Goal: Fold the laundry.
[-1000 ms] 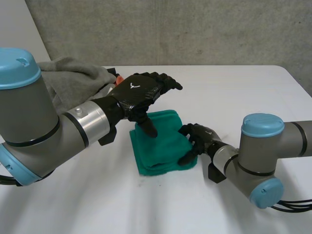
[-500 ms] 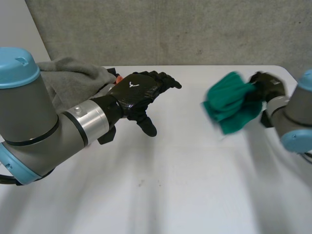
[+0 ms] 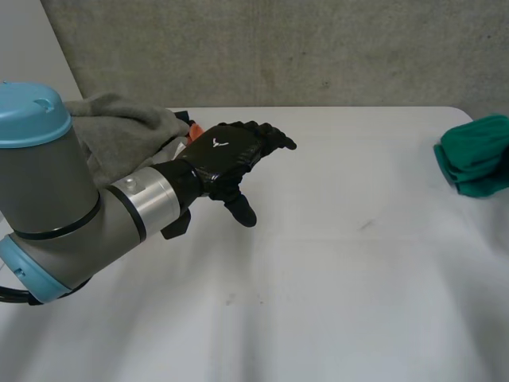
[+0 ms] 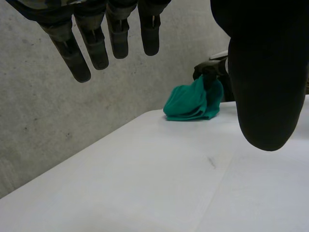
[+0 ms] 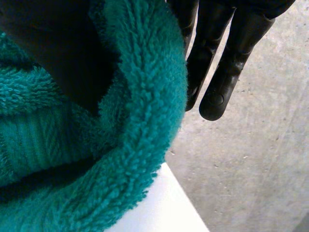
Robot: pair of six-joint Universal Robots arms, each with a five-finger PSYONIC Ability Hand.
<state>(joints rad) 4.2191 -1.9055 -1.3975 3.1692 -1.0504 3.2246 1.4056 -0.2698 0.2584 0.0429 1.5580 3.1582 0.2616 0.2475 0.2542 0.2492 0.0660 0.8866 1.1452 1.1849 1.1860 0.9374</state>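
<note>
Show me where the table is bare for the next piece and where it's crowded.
Bare: the middle of the table, from the open left hand across to the green towel, and the near edge. Crowded: the far left corner, under the grey laundry pile, and the far right edge, where the right hand holds the towel.

Folded green towel (image 3: 477, 155) at right edge of table (image 3: 358, 278); grey cloth heap (image 3: 127, 127) left.

Green towel (image 3: 475, 163): you now find it at the right edge of the table (image 3: 358, 278), not mid-table. Right hand (image 5: 227, 63): carried it there.
</note>
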